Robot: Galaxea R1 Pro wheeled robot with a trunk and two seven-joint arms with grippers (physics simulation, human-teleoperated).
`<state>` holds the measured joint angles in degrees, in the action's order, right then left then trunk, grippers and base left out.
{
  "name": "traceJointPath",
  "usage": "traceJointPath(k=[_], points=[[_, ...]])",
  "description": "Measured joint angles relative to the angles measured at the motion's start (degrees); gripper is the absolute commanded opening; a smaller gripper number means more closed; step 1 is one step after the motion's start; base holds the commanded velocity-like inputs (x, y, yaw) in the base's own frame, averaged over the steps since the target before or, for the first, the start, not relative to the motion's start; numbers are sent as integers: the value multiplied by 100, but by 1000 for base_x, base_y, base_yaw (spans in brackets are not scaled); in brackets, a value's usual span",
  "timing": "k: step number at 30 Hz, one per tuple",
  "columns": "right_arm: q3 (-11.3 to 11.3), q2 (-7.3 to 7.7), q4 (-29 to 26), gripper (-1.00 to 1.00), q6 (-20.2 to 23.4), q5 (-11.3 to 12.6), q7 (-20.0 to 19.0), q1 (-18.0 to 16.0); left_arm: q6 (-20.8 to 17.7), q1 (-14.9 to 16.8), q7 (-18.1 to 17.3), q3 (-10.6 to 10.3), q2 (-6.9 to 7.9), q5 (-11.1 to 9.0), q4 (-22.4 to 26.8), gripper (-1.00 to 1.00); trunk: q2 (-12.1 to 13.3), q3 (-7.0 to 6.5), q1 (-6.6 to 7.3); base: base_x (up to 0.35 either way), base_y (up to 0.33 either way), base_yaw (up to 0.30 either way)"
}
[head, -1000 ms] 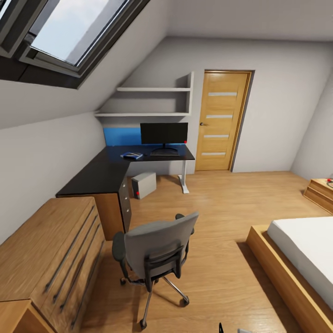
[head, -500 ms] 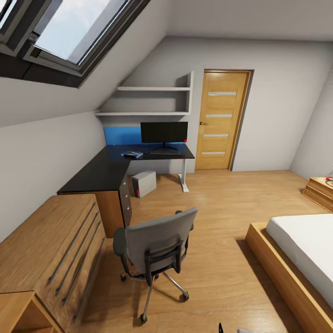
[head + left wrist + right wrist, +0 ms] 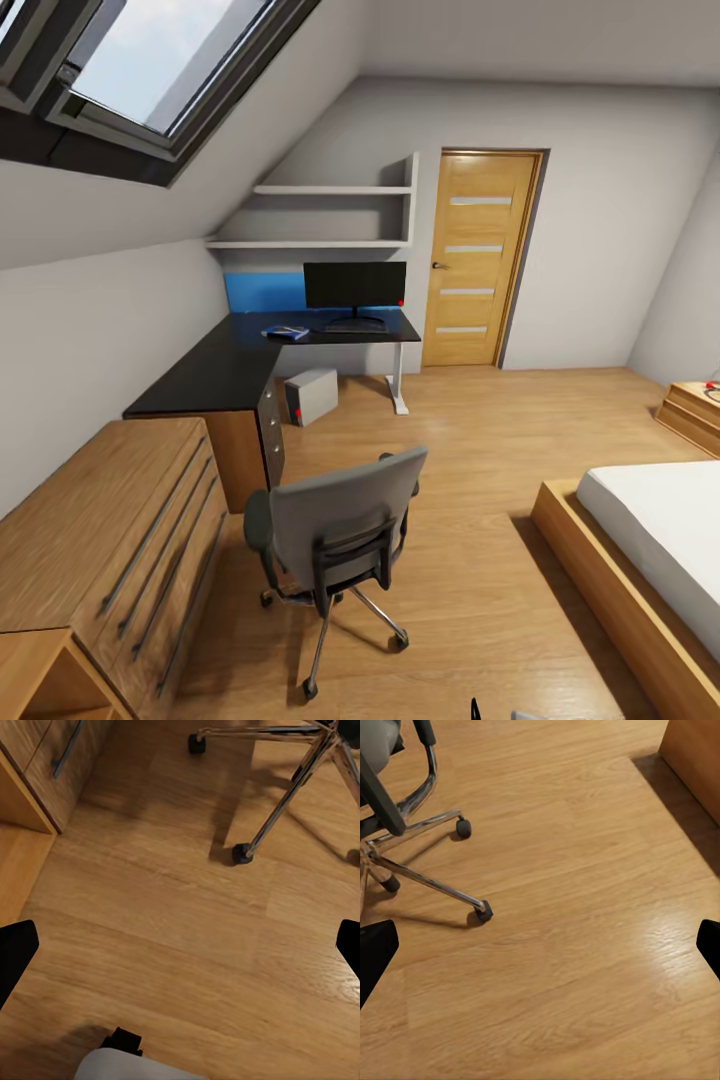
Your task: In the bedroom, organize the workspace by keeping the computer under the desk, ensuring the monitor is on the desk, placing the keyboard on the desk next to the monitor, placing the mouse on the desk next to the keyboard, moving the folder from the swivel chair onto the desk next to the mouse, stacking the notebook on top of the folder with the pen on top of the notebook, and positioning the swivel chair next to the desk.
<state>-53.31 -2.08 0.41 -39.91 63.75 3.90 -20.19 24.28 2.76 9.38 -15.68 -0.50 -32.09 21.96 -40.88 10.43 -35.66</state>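
Observation:
The swivel chair (image 3: pixel 335 520) stands on the wooden floor with its grey back toward me, hiding its seat. Beyond it is the black L-shaped desk (image 3: pixel 225 375). The monitor (image 3: pixel 355 286) stands at the desk's far end, and a flat dark shape at its foot may be the keyboard. To the left of the monitor lies a small blue flat item (image 3: pixel 285 333), perhaps the folder. The grey computer (image 3: pixel 311 396) sits on the floor under the desk. My left gripper (image 3: pixel 180 949) and right gripper (image 3: pixel 540 949) hang open over bare floor near the chair's chrome base (image 3: pixel 292 787).
A light wooden drawer cabinet (image 3: pixel 110 540) runs along the left wall, close to the chair. A bed (image 3: pixel 650 560) fills the right side. There are also a low wooden nightstand (image 3: pixel 695 415), a closed door (image 3: pixel 480 260) and wall shelves (image 3: pixel 330 215). Open floor lies between the chair and the bed.
The whole view has shifted slightly, so the camera has moved a little. Chair, desk and the things on it keep their places relative to each other.

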Motion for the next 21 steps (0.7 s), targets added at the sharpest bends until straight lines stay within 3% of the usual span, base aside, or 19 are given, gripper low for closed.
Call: traceJointPath(k=[8, 21], points=[[0, 0, 2, 100, 1, -1, 0, 1, 1, 0, 0, 0, 1, -1, -1, 100, -321, 144, -177, -208, 0, 0], [0, 6, 2, 100, 1, 0, 0, 1, 1, 0, 0, 5, -2, -1, 0, 100, -844, 378, -461, -19, 0, 0]])
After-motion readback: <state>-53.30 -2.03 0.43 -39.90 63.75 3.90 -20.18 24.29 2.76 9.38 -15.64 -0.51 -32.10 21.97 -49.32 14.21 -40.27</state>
